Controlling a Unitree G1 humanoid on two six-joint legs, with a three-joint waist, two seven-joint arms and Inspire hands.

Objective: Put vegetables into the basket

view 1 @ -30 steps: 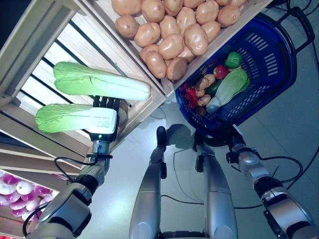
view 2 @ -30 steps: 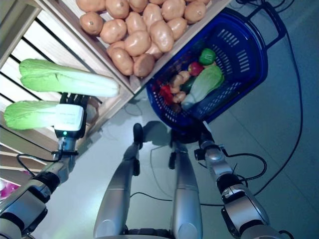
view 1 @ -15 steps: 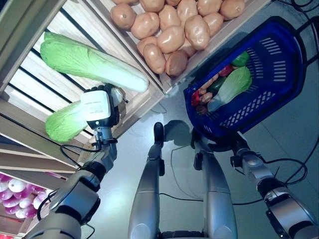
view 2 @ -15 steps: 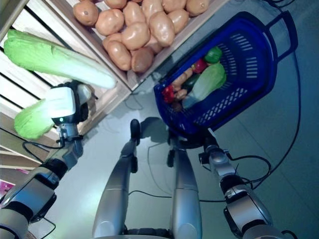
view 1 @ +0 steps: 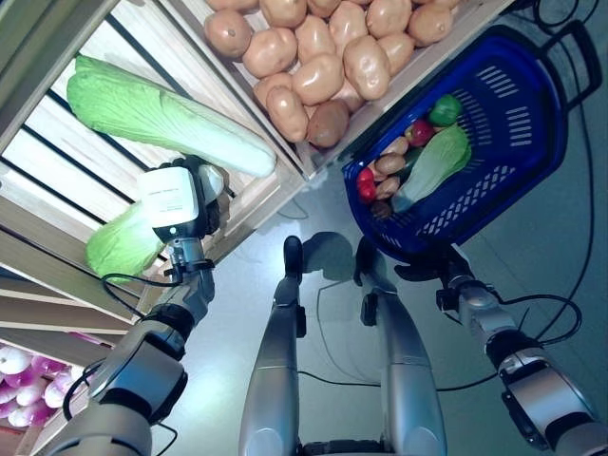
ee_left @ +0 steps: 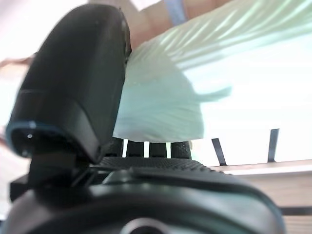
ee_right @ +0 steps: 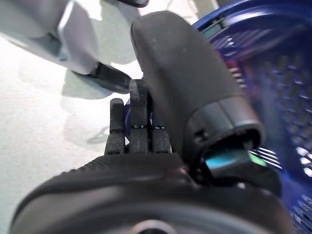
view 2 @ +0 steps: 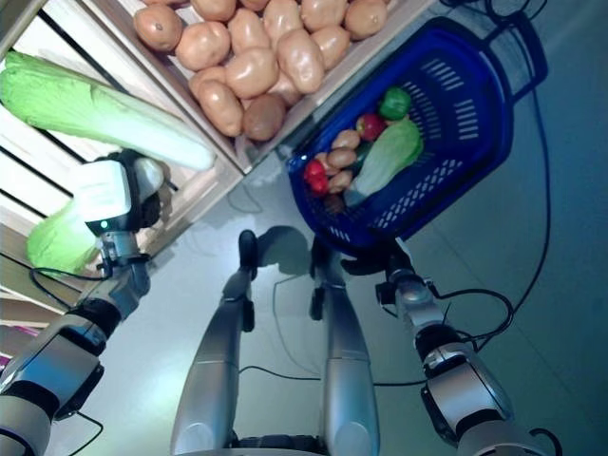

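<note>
1. Right now my left hand (view 1: pixel 180 199) is clamped around the pale stalk end of a napa cabbage (view 1: pixel 119 245), whose leafy green end hangs out past the hand toward the lower left, at the front edge of the slatted wooden crate (view 1: pixel 57 161).
2. In the left wrist view I see the thumb (ee_left: pixel 73 83) pressed onto the whitish-green cabbage body (ee_left: pixel 204 87) with the fingers curled under it, so the hold is firm.
3. A second napa cabbage (view 1: pixel 166 116) lies loose on the crate's slats just above the hand, its white end pointing toward the potato bin (view 1: pixel 323 57).
4. My right hand (view 1: pixel 432 269) sits under the blue basket (view 1: pixel 513 123); its wrist view shows the fingers (ee_right: pixel 131 126) open against the basket's blue frame, not gripping it.
5. The basket already holds a cabbage (view 1: pixel 432 169), a green pepper (view 1: pixel 444 111), red items (view 1: pixel 365 183) and some brown tubers (view 1: pixel 389 163).
6. The held cabbage and the basket are well apart, with the potato bin's corner between them.
7. Compared with a second ago, the gripped cabbage no longer lies flat alongside the other one: it has swung round on the slats, its leafy end now angled toward the lower left.
8. The basket remains beside the open right hand.
</note>
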